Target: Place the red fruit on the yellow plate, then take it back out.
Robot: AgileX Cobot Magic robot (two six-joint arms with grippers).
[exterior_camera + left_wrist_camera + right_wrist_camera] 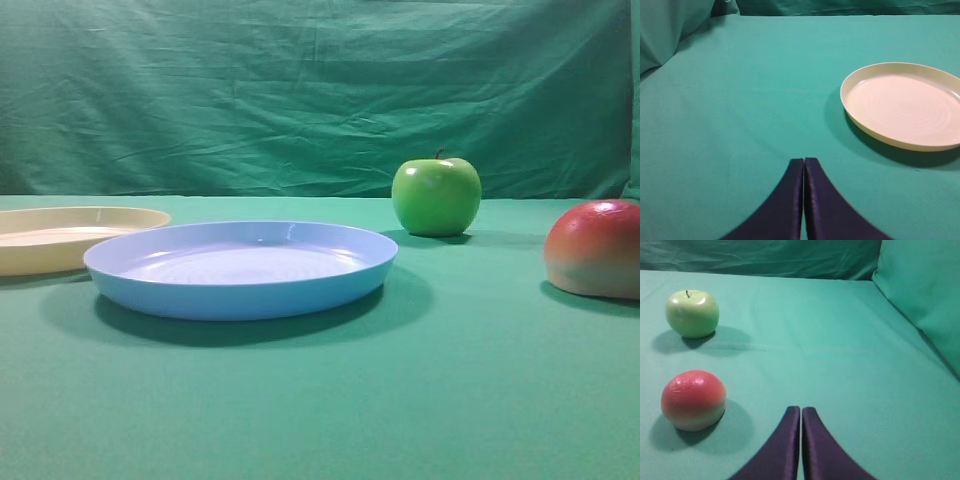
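Observation:
The red fruit (597,247) lies on the green cloth at the far right of the exterior high view; in the right wrist view the red fruit (693,399) sits left of my right gripper (801,410), which is shut and holds nothing. The yellow plate (40,257) is empty at the far left, partly behind the blue plate. In the left wrist view the yellow plate (855,112) lies ahead and to the right of my left gripper (804,161), shut with nothing in it. Neither gripper shows in the exterior high view.
A light blue plate (240,295) stands empty in the middle. A shiny green apple (436,196) with a stem sits behind it to the right; the green apple (692,313) also lies beyond the red fruit. Green cloth folds rise at the table's sides and back.

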